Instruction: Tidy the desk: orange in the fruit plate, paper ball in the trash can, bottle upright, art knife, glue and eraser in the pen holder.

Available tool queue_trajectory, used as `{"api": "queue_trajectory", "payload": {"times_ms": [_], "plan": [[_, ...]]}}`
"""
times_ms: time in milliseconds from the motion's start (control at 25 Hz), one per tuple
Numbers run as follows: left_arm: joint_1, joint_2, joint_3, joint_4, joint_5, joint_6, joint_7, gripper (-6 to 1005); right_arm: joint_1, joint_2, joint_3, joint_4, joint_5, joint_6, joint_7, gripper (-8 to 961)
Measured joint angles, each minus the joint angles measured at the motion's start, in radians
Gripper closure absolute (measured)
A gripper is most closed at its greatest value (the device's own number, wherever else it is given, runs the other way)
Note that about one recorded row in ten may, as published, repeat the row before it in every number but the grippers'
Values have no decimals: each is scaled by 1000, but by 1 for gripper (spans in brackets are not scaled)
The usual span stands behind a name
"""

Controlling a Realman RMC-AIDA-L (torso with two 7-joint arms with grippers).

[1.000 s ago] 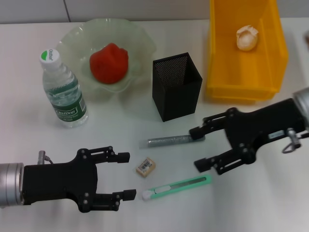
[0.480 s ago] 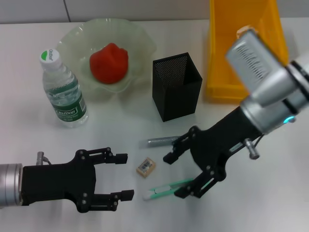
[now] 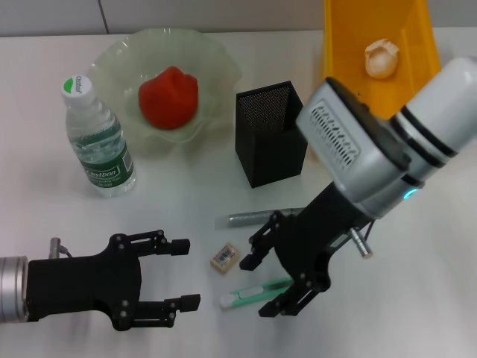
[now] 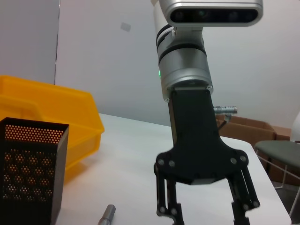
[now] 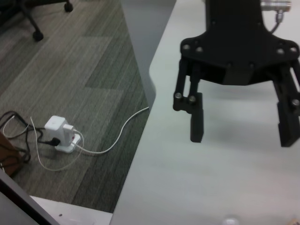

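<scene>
As the right gripper (image 3: 270,282) swings down, it straddles the knife (image 3: 257,292).
Fingers spread, nothing pinched yet; 1 grasp looks imminent.

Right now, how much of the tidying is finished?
Done: orange in the plate, paper ball in the bin, bottle upright. In hand: the open right gripper is over the knife. Left: knife, glue and eraser, all outside the holder. Left gripper waits open.
</scene>
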Motion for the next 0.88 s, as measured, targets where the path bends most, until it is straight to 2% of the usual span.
{"api": "queue_trajectory", "payload": {"times_ms": [240, 360, 760, 880], "plan": [[1, 0, 0, -4, 0, 0, -1, 216, 1, 2, -123, -18, 54, 59, 2, 255], [1, 0, 0, -5, -2, 0, -2, 216, 1, 2, -183, -29, 76, 97, 2, 259], [3, 0, 0, -5, -2, -1, -3, 216, 1, 2, -230, -31, 101, 150, 5, 269], [3, 0, 0, -5, -2, -1, -3, 216, 0, 2, -230, -31, 101, 151, 5, 324]]}}
